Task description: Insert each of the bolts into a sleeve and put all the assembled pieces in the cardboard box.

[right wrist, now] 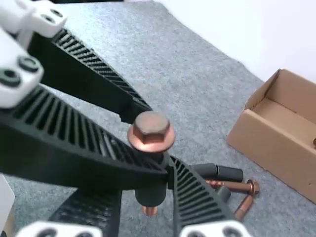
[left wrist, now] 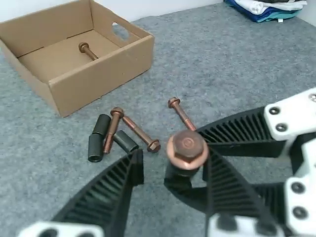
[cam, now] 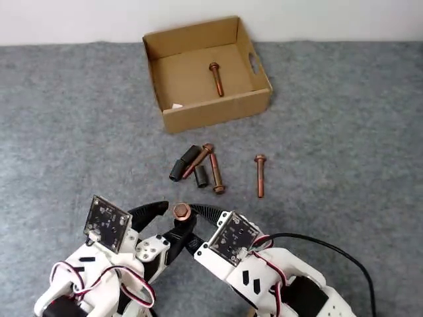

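A copper bolt (cam: 182, 211) stands upright inside a black sleeve (right wrist: 150, 193), its tip poking out below. My right gripper (right wrist: 148, 183) is shut on that sleeve. My left gripper (left wrist: 170, 163) is open around the same piece: one finger lies against it, the other stands apart. Both grippers meet near the table's front, as the high view shows, the left gripper (cam: 173, 218) beside the right gripper (cam: 192, 228). The cardboard box (cam: 198, 113) sits at the back with one bare bolt (cam: 215, 79) lying in it.
Between the box and the arms lie three loose black sleeves (cam: 177, 170) and three bolts on the grey carpet: two crossed (cam: 216, 173) among the sleeves and one apart to the right (cam: 260, 175). Folded cloth (left wrist: 266, 7) lies far off.
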